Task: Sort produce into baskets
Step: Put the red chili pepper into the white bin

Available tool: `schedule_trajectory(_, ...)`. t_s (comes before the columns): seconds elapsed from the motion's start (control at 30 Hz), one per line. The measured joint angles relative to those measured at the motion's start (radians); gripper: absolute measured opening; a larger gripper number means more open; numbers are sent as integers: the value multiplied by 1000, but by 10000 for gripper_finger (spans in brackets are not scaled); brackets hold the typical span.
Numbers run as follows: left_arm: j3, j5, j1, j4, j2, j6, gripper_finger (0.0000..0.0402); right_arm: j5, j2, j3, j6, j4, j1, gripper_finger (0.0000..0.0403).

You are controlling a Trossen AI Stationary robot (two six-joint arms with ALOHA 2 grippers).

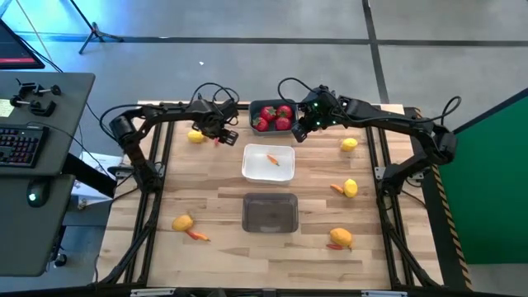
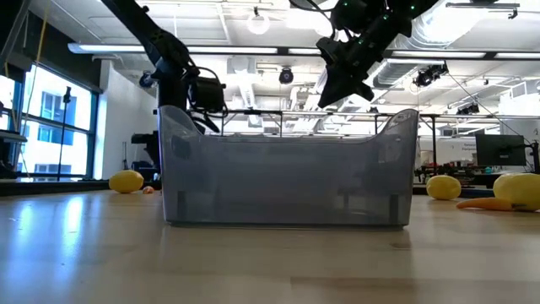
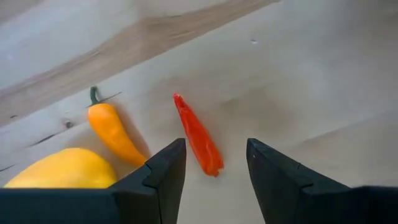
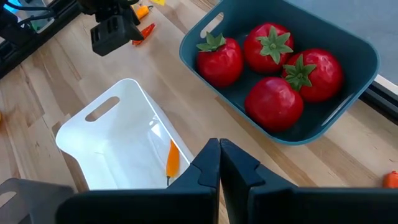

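Observation:
My left gripper (image 1: 218, 136) (image 3: 216, 149) stands open just above the table at the far left, pointing down. A thin red piece of produce (image 3: 198, 135) lies on the wood between its fingers, untouched. Beside the red piece lie a small orange piece (image 3: 114, 134) and a yellow lemon (image 1: 195, 137). The blue-grey basket (image 1: 252, 117) holds several tomatoes (image 4: 273, 99). One orange chili pepper lies in the white basket (image 1: 250, 169). The translucent grey basket (image 1: 270, 213) stands nearer. My right gripper (image 1: 300, 130) (image 4: 219, 163) hangs shut between the blue and white baskets, holding nothing.
More lemons lie on the table's right side (image 1: 350, 144), (image 1: 351, 188), (image 1: 341, 238), and one at the near left (image 1: 182, 223). Chili peppers lie beside the nearer ones (image 1: 198, 236) (image 1: 336, 189). A desk with a keyboard (image 1: 21, 144) stands off the table's left.

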Motion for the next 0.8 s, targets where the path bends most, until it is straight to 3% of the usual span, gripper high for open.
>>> schedule_trajectory(0.37,-34,53,8,36,65,6,147,11,0,0,0,0,0,0)
schedule_trajectory(0.7,-46,70,6,86,16,122,18,12,0,0,0,0,0,0)
schedule_trajectory(0.8,-46,127,7,117,-33,187,8,13,0,0,0,0,0,0)
